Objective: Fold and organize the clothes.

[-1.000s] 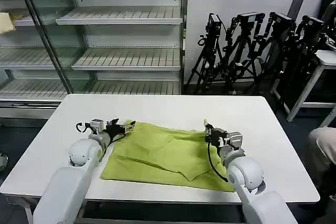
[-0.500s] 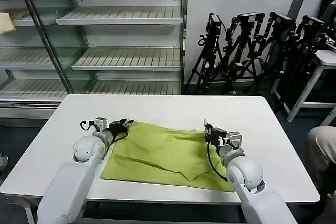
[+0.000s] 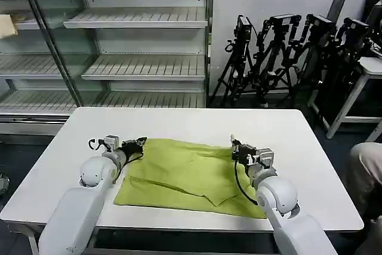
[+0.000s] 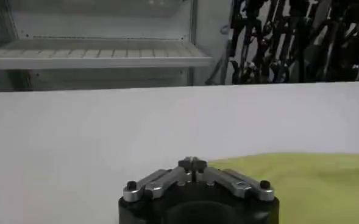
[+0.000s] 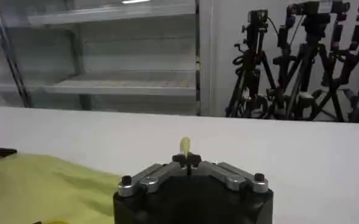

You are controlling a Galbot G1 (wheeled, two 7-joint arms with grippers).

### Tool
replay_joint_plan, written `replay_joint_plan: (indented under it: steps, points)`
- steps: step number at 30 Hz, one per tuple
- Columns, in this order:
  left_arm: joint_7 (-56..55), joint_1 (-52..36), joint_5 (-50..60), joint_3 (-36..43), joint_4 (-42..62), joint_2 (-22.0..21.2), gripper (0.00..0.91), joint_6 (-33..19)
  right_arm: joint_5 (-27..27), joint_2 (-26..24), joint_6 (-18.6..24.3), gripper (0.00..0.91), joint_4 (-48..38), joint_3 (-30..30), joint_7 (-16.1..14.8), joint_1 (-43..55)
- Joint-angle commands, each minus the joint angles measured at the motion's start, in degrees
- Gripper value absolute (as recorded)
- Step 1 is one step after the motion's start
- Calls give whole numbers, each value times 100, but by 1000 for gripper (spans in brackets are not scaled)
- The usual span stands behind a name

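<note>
As the lime T-shirt (image 3: 188,174) is lying partly folded across the middle of the white table (image 3: 298,147), both arms are working its far edge. The left gripper (image 3: 138,143) is sitting at the shirt's far left corner, jaws pressed together in the left wrist view (image 4: 193,162) — no cloth visible between them there, so prob. empty. The right gripper (image 3: 234,144) is at the far right corner, and in the right wrist view (image 5: 187,159) its jaws are pinching a small tuft of yellow-green fabric that's sticking up between them.

Compared w/ a sec ago, the left gripper is sitting slightly farther back and outward, and the far left edge of the shirt is looking flatter, less bunched — the right one is barely shifting. My read: the left side is being smoothed or let go, while the right is still holding its corner for the next fold.

No brand, label or writing readable on shirt, arms or shelves (image 3: 143,40).
</note>
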Motion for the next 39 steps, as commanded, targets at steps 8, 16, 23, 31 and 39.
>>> replay_joint_plan:
  steps: [8, 16, 23, 31, 39]
  points:
    - [-220, 979, -401, -302, -1646, 430, 20, 27, 13, -37, 1, 0, 178, 65, -13, -220]
    - [-231, 1509, -388, -505, -2212, 455, 20, 26, 56, -116, 0, 0, 441, 152, -3, -425]
    - [-209, 2032, -344, -850, -2475, 513, 20, 13, 58, -184, 0, 0, 739, 197, -10, -739]
    - [-147, 2413, -54, -1080, -2590, 467, 20, -33, 43, -263, 3, 0, 989, 324, -47, -1112]
    - [-124, 2672, 328, -1083, -2805, 315, 20, -100, -23, -360, 5, 0, 1205, 413, -89, -1452]
